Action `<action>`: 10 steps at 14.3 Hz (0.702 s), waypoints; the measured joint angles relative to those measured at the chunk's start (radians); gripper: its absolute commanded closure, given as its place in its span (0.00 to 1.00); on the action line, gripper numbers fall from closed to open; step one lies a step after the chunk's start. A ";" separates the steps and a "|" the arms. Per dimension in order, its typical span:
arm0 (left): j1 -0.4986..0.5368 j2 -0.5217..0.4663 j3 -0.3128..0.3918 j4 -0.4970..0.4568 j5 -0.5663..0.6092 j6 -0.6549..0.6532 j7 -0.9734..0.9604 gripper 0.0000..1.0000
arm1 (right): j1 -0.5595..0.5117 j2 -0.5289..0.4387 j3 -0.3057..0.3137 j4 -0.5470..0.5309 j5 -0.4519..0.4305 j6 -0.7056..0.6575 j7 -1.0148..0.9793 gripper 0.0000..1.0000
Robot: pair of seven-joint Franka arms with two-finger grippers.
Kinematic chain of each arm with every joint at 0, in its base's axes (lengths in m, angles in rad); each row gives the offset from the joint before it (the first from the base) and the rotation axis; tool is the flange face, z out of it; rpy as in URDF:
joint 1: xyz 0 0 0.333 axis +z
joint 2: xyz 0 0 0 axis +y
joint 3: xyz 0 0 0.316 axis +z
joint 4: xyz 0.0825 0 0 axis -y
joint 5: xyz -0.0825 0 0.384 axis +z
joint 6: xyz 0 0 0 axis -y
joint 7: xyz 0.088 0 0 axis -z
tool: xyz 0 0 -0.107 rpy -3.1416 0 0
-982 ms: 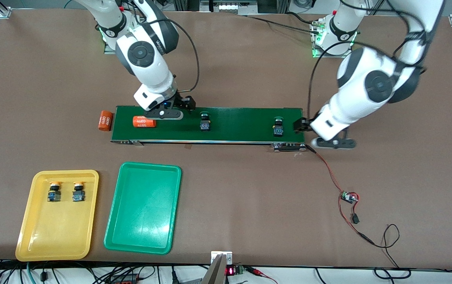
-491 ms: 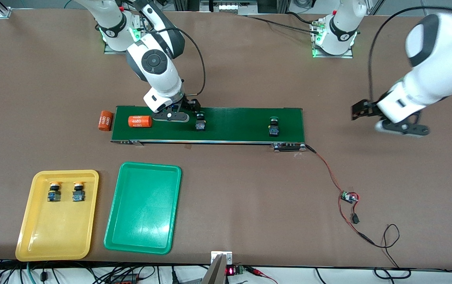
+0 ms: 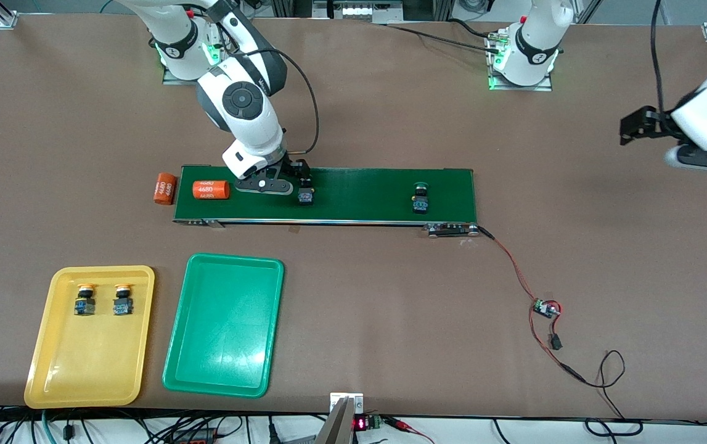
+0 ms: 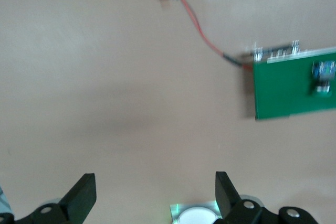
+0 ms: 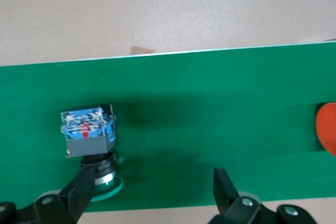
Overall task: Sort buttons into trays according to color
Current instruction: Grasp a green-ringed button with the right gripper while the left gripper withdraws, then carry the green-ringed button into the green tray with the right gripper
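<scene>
Sliding toward the right arm's end since a second ago, the conveyor belt has carried its load along: the orange cylinder on it now lies closer to the second orange cylinder resting on the table off the belt's end. The yellow tray near the table's front edge holds both yellow buttons side by side, and the green tray beside it holds nothing. The right gripper, fingers apart, has come down a little and now sits low over one green button, whose cap is partly hidden under a finger in the right wrist view. The other green button rides near the belt's opposite end. The left gripper has swung away to the table's edge at the left arm's end, its fingers apart, the arm cut off by the frame.
</scene>
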 measured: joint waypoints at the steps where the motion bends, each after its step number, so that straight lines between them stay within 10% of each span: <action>1: -0.001 0.009 0.000 0.015 0.000 0.061 0.000 0.00 | 0.000 0.001 0.000 0.006 -0.004 0.002 0.007 0.00; 10: -0.007 0.010 -0.005 -0.011 -0.002 0.126 -0.022 0.00 | 0.029 0.083 -0.013 0.033 -0.062 0.041 0.023 0.00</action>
